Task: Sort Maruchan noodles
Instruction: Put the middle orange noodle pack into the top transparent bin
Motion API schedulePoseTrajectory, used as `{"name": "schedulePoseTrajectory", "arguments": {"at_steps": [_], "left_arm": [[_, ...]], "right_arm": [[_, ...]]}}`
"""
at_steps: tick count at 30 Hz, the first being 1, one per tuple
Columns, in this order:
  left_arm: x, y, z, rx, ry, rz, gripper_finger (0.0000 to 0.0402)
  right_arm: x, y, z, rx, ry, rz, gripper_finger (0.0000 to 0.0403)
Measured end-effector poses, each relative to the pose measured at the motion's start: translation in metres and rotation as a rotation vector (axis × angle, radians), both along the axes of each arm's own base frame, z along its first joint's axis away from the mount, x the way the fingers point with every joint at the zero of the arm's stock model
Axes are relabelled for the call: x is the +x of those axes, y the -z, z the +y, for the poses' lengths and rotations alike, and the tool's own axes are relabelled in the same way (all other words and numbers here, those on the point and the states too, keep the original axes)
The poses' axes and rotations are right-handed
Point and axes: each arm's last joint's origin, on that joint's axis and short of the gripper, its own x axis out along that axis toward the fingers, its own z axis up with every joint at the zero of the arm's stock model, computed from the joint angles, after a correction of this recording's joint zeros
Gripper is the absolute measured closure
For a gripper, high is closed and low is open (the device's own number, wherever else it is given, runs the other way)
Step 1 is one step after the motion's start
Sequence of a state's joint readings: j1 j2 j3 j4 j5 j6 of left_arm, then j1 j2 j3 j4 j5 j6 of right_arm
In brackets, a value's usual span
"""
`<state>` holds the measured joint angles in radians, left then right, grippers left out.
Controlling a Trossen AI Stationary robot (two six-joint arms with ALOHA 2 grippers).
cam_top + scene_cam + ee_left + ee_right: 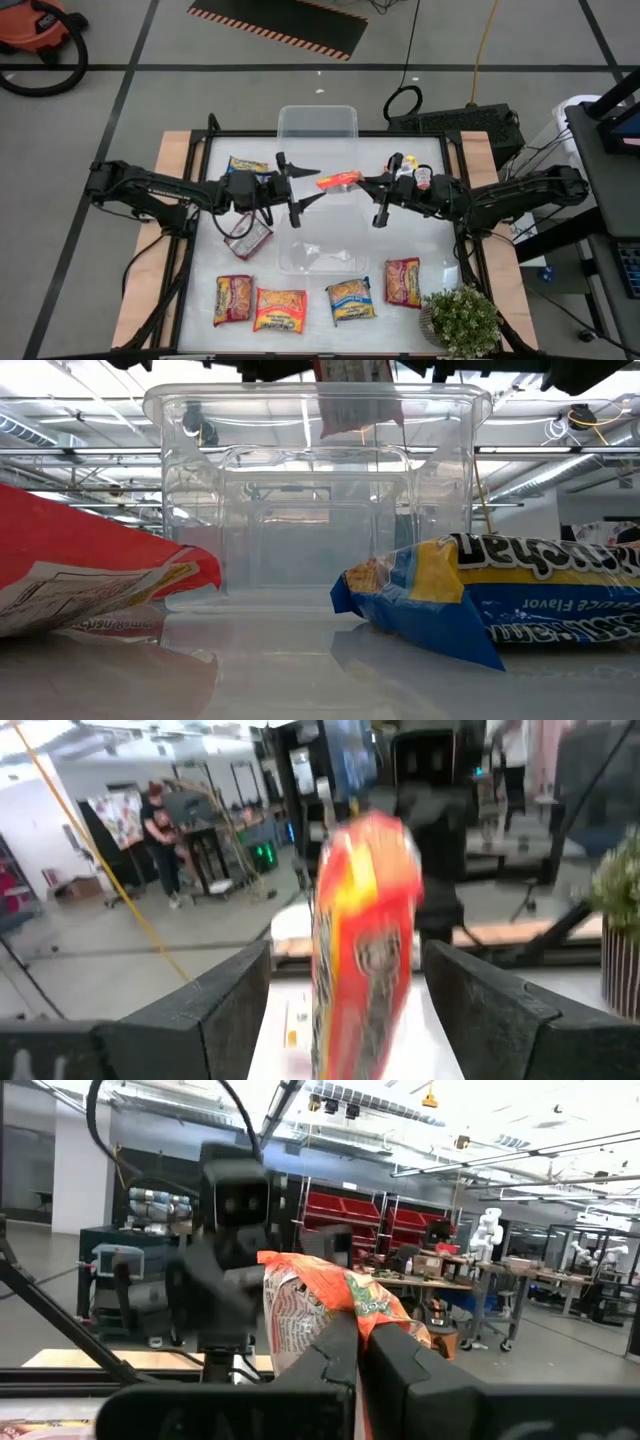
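An orange-red noodle packet point(338, 180) hangs in the air over a clear bin, with my right gripper point(368, 182) shut on it. My left gripper point(319, 184) is open. Its two fingers stand on either side of the packet's left end point(362, 920), apart from it. More packets lie flat on the table: a blue-yellow one point(247, 166) at the far left, a silver-red one point(248, 235) under the left arm, and several in a row along the near edge point(280, 310). My right gripper pinches the packet's right end point(322, 1312) between its two shut fingers. They come nearly level from the table's right side. The packet stands on edge, sticks out toward my left gripper and hangs clear of the bin and the table.
One clear bin point(318, 125) stands at the middle of the table. A small potted plant point(462, 320) sits at the near right corner. In the low view a red packet point(90, 575) and a blue-yellow packet point(500, 595) lie before a bin point(310, 500).
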<state>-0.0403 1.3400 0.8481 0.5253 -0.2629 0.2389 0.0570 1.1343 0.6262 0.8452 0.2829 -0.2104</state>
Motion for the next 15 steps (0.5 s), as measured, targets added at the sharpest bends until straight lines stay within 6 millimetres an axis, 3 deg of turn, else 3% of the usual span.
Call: {"name": "schedulePoseTrajectory", "arguments": {"at_steps": [15], "left_arm": [[0.022,0.018,0.003,0.078,-0.016,-0.046,0.0141]], "right_arm": [[0.001,0.000,0.000,0.014,-0.006,-0.017,0.0403]]}}
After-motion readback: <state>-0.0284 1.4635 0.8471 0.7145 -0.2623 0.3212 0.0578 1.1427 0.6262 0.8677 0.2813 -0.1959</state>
